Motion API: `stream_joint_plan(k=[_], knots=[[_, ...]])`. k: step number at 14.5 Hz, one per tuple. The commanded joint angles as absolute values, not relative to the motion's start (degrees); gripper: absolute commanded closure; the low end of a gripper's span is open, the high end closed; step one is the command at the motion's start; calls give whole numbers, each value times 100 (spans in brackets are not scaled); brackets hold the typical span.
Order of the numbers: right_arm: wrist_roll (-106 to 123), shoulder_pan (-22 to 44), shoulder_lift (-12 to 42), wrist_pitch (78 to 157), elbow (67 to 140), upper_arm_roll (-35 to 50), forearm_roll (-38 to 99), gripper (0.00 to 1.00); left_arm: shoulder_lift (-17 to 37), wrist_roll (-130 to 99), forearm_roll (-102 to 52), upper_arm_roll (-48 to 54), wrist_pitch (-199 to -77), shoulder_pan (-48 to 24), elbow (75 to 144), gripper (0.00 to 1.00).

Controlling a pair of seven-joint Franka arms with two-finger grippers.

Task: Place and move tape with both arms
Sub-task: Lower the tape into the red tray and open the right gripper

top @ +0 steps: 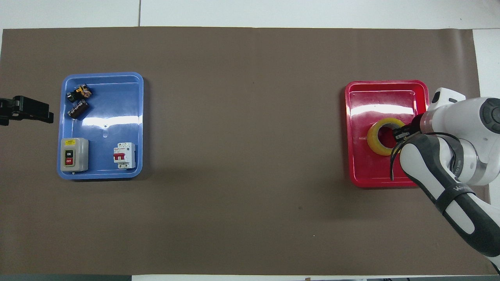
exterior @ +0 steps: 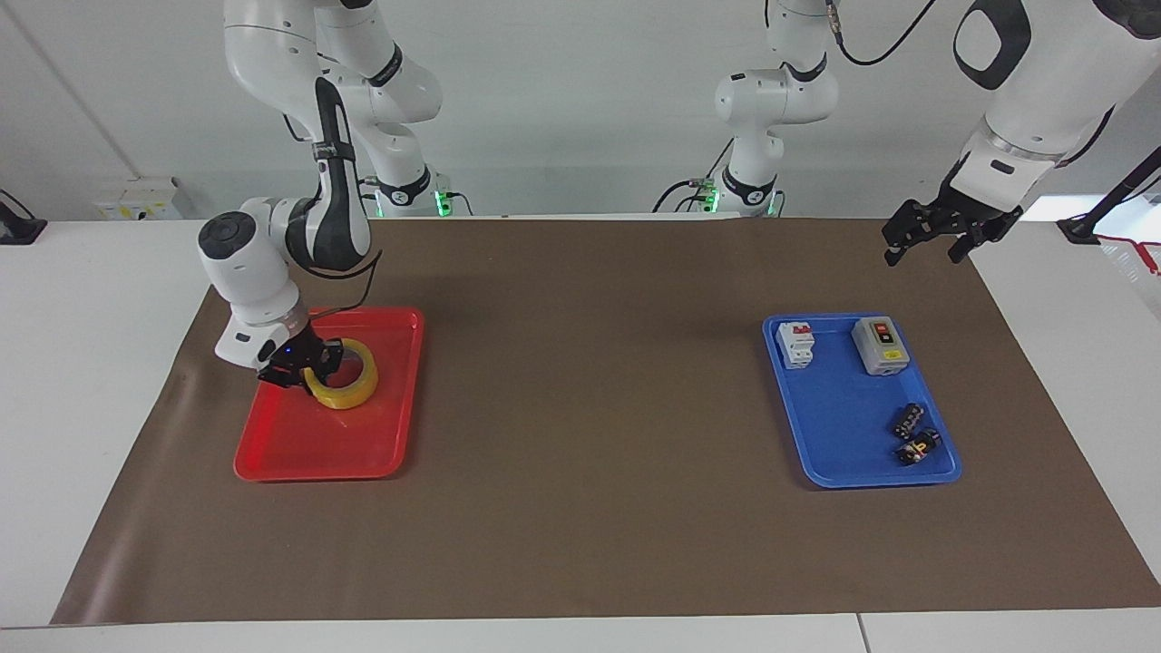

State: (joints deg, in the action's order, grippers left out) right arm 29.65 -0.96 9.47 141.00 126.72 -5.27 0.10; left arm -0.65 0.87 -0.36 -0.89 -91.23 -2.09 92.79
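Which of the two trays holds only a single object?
The red tray, at the right arm's end of the table: only the tape lies in it. The blue tray holds four electrical parts.

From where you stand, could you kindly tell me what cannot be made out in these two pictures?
- Right gripper at the translucent yellow tape roll in the red plastic tray: its own black body masks whether the grip holds, in both views.
- Overhead view: the right arm covers the tray's corner nearest the robots.
- Left gripper: cut off by the overhead view's edge.
- Two small dark parts in the blue plastic tray: too small to identify.
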Motion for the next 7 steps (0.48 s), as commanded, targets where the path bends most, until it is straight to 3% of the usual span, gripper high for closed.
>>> stream_joint_plan(k=[1,7], knots=[[2936,-123,888,14107,12683,-475,105,0,-158,149,-167,-97,-9062,-176,9360,0],[1313,508,756,12430,11278,-475,0,0,-158,149,-167,-97,-9062,-176,9360,0]])
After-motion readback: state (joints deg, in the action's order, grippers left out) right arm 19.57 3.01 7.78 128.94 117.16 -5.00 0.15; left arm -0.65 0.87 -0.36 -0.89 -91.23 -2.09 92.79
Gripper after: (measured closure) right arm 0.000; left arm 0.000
